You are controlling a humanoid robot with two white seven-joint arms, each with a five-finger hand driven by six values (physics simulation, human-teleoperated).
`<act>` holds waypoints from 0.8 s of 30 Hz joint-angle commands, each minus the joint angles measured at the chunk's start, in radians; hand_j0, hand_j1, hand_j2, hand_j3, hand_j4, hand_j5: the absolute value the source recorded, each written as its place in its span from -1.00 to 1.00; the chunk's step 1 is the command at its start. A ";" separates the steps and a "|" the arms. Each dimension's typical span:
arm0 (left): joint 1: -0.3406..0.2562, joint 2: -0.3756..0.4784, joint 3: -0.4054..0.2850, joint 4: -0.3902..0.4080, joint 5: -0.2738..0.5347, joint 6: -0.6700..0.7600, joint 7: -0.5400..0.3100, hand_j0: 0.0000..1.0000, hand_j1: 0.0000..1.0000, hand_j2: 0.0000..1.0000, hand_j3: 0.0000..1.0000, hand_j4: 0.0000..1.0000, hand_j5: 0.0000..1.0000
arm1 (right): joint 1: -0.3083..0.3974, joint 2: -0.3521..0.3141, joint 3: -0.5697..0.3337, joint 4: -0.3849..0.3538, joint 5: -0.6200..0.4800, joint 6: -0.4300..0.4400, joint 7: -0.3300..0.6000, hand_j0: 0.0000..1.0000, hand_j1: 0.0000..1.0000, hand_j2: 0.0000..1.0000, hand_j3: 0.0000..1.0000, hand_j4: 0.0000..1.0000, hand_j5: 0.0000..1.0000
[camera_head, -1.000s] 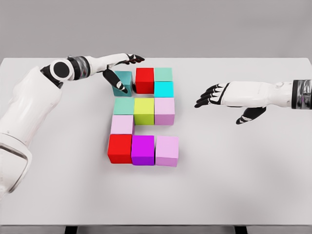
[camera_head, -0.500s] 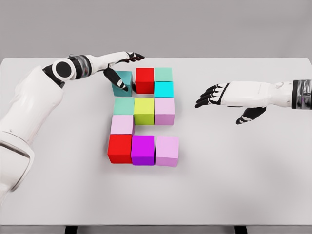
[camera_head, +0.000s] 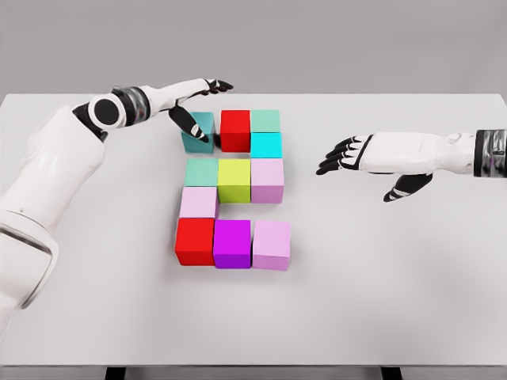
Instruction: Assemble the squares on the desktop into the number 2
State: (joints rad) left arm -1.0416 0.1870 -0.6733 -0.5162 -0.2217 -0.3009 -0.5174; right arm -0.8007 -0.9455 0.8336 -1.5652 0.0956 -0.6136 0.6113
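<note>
Blocks: red block [camera_head: 235, 130] sits just right of teal block [camera_head: 198, 133] under left hand [camera_head: 194, 103].

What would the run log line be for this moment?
phase: placing top-left block | left hand: thumb on dark teal cube, beside red cube | right hand: open, hovering right of blocks | digit: nearly formed

You have the blocks [camera_head: 234, 188] grouped left of centre on the table [camera_head: 396, 285]: three across the far row, one just below its right end, three across the middle, one below that row's left end, three nearest. The left hand [camera_head: 194, 107] sits at the far-left block [camera_head: 200, 132]; the right hand [camera_head: 372, 162] hangs well right of the group.
</note>
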 commanded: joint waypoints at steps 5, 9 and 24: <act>0.000 -0.009 0.003 0.010 -0.004 0.000 0.004 1.00 1.00 1.00 1.00 1.00 1.00 | 0.000 0.001 -0.001 0.001 -0.005 0.003 0.000 1.00 1.00 1.00 1.00 1.00 1.00; 0.000 -0.005 0.011 -0.002 0.001 -0.010 -0.003 1.00 1.00 1.00 1.00 1.00 1.00 | -0.002 0.001 -0.001 0.001 -0.005 0.003 0.000 1.00 1.00 1.00 1.00 1.00 1.00; -0.011 0.192 -0.015 -0.133 0.122 0.019 -0.093 -0.09 -0.09 -0.09 -0.09 -0.09 -0.09 | -0.002 0.001 -0.001 0.005 -0.004 0.003 0.000 1.00 1.00 1.00 1.00 1.00 1.00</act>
State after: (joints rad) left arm -1.0538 0.3430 -0.6768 -0.6419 -0.1130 -0.2959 -0.6012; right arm -0.8023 -0.9440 0.8336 -1.5606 0.0981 -0.6136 0.6113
